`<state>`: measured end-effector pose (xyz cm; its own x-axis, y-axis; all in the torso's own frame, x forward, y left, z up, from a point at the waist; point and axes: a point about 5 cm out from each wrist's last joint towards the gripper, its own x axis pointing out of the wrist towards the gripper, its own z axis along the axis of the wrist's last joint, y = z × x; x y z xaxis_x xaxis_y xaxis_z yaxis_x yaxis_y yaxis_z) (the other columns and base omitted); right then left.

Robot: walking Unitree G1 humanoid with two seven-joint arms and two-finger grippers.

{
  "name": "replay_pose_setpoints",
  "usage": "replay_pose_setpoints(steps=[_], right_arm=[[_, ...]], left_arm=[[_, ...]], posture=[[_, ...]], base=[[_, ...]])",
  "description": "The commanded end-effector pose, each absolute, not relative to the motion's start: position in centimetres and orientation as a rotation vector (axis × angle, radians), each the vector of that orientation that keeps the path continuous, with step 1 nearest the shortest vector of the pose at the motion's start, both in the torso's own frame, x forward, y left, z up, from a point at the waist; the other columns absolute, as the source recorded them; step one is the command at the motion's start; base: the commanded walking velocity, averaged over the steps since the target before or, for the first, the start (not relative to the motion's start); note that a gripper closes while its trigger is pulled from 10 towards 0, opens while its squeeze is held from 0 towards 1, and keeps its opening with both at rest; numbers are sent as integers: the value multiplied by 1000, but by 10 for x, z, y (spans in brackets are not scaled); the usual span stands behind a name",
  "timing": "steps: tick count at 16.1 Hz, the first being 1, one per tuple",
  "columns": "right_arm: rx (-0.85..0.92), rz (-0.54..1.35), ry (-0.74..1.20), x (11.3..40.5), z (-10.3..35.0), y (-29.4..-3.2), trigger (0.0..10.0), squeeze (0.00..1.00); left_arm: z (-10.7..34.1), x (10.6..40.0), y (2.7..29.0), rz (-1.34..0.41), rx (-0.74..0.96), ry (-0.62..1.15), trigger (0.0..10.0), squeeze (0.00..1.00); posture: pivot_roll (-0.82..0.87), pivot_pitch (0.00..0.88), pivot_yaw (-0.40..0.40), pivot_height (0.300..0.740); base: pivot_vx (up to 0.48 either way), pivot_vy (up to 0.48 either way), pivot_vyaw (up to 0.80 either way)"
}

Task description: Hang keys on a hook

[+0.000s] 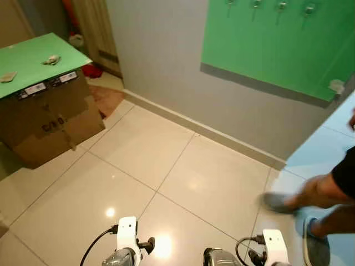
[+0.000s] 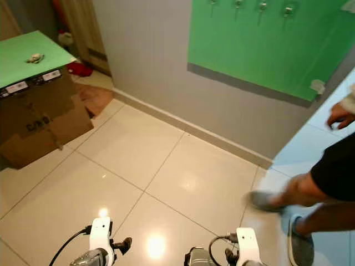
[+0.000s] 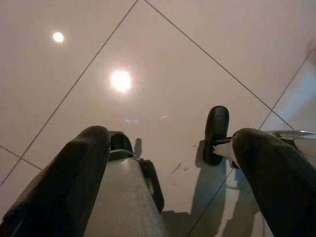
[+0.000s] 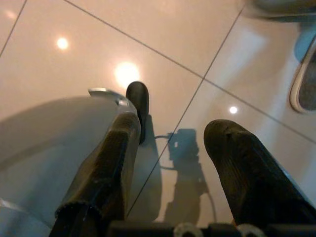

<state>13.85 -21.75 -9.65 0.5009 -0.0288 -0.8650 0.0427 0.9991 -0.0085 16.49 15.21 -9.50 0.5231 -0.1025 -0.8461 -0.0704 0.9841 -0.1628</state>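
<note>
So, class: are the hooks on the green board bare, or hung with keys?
Bare. The four hooks on the green board carry nothing.

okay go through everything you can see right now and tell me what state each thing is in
Left gripper: open, holding nothing, hanging over the floor tiles.
Right gripper: open, holding nothing, hanging over the floor tiles.
Hooks: on the green wall panel, nothing hanging.
Keys: lying on the green-topped cardboard box.
Person: mid-step at right.

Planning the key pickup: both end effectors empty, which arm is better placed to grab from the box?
Left, probably. The box stands on the robot's left, with what look like keys on its green top. The left end effector is open and empty; a person stands on the right.
</note>
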Motion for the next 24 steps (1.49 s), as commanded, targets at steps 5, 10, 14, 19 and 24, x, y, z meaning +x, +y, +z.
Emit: replay_pose_setpoints(steps=[5,10,14,19,24], right_arm=[[24,-78,962,154,-92,-206,10000,0],[-25,77,781,200,-70,-189,10000,0],[-23,56,716,210,-61,-201,10000,0],[28,-4,604,222,-47,-213,10000,0],[33,-26,567,227,-42,-219,10000,0]], left_arm=[[-92,171,158,-37,-139,1000,10000,0],[-79,196,158,-69,-108,891,10000,0],[-63,222,135,-176,-29,790,10000,0],[-41,249,108,-281,-102,631,0,0],[-32,258,97,-348,-83,599,0,0]], posture=[[-85,70,35,740],[-96,75,35,740],[-104,79,19,740],[-136,85,38,740],[-159,55,68,740]], base=[[0,0,0],[0,0,476],[0,0,200],[0,0,0],[0,0,0]])
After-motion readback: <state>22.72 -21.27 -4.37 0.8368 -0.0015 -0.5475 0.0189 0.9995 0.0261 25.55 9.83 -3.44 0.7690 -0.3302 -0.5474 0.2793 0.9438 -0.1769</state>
